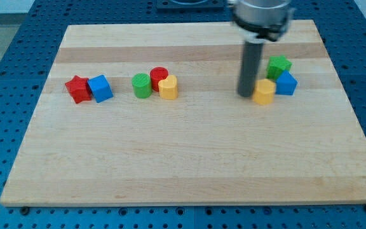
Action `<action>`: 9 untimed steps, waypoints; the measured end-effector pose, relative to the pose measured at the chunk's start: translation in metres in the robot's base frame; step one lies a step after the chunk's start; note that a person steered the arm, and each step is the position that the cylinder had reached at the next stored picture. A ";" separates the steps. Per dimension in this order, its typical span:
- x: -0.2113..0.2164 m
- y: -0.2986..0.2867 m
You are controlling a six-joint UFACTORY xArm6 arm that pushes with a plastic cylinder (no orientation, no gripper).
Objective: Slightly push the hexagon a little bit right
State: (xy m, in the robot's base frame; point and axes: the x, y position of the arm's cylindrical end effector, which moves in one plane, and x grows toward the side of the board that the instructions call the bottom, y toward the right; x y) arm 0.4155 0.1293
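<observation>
Standing near the board's left edge are a red star (77, 88) and blue cube (100, 88). Toward the top-right corner, my tip (245, 95), bare and grasping nothing, touches the yellow hexagon's (264, 91) left side. The push seems underway; next calls for a short, gentle nudge rightward.

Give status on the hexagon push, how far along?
Done: my tip is down on the board, right against the left side of the yellow hexagon. In hand: the rightward nudge. The blue block sits close on the hexagon's right, the green block behind. Left: whether the hexagon has shifted cannot be told from one frame.
</observation>
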 end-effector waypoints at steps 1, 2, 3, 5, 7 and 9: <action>0.015 0.026; 0.017 0.016; 0.030 0.006; 0.042 0.012; 0.041 0.037; 0.049 -0.032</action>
State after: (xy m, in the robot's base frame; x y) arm 0.4645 0.0976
